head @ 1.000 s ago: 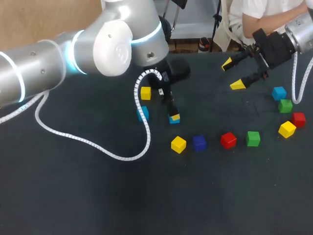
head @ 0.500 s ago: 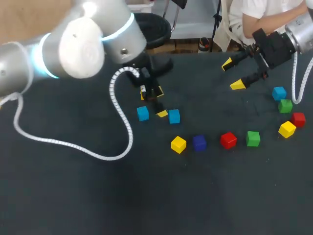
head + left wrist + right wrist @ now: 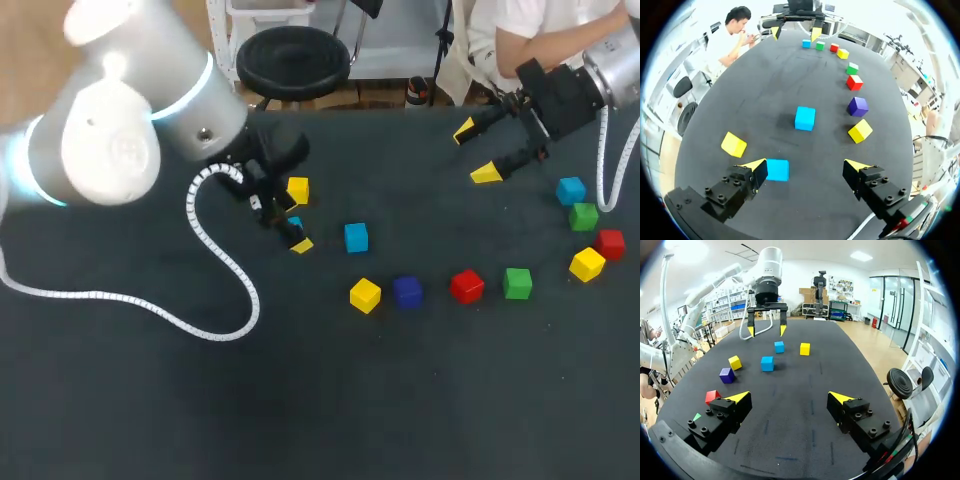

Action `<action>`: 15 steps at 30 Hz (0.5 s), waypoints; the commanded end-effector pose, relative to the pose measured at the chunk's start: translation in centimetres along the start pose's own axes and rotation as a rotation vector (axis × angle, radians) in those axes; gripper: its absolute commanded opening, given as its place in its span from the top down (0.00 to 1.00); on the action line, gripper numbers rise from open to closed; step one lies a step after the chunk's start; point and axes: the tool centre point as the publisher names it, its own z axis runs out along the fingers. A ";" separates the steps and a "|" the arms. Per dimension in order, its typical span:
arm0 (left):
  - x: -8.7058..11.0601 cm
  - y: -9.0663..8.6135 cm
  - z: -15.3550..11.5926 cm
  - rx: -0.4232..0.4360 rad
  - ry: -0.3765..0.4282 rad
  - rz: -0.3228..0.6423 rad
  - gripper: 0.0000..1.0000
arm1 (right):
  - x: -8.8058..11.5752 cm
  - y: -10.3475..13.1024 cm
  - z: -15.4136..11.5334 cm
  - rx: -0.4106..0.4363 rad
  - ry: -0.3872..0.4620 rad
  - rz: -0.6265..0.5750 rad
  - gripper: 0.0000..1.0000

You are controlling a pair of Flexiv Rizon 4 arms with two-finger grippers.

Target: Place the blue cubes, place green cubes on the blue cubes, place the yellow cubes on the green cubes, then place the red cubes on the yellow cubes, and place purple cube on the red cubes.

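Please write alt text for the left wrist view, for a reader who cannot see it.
The open left gripper hangs over a dark table, a light blue cube below its fingers, seen beside one tip. Ahead lie another blue cube and other coloured cubes.

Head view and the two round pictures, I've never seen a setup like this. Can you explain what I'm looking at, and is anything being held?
These are two robot arms working at a dark table. The head view looks down from above and behind them. Each round picture comes from a camera on one arm's wrist, looking out along its two yellow-tipped fingers.

The left arm's fingers are raised above the table and open. A blue cube looks close to one finger, but it lies on the table below them, so it is not gripped. The right arm's fingers are open too, with nothing between them.

Loose on the table are a yellow cube, a second blue cube, a row of yellow, purple, red and green cubes, and a group of four cubes near the right arm. Nothing is stacked yet.
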 end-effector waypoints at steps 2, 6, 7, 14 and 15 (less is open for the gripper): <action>1.5 -0.1 0.0 -0.026 0.002 -0.031 0.00 | 0.0 0.1 0.0 0.002 0.000 -0.001 0.00; 2.3 0.3 -0.1 -0.034 -0.006 -0.063 0.00 | 0.0 0.1 0.0 0.002 0.000 -0.001 0.00; 2.3 0.4 -0.1 -0.030 -0.019 -0.071 0.00 | 0.0 0.1 0.0 0.002 0.000 -0.001 0.00; 2.6 0.9 0.0 -0.015 -0.055 -0.102 0.00 | 0.0 0.1 0.0 0.002 0.000 -0.001 0.00; 2.7 1.0 0.0 -0.013 -0.058 -0.103 0.00 | 0.0 0.1 0.0 0.002 0.000 -0.001 0.00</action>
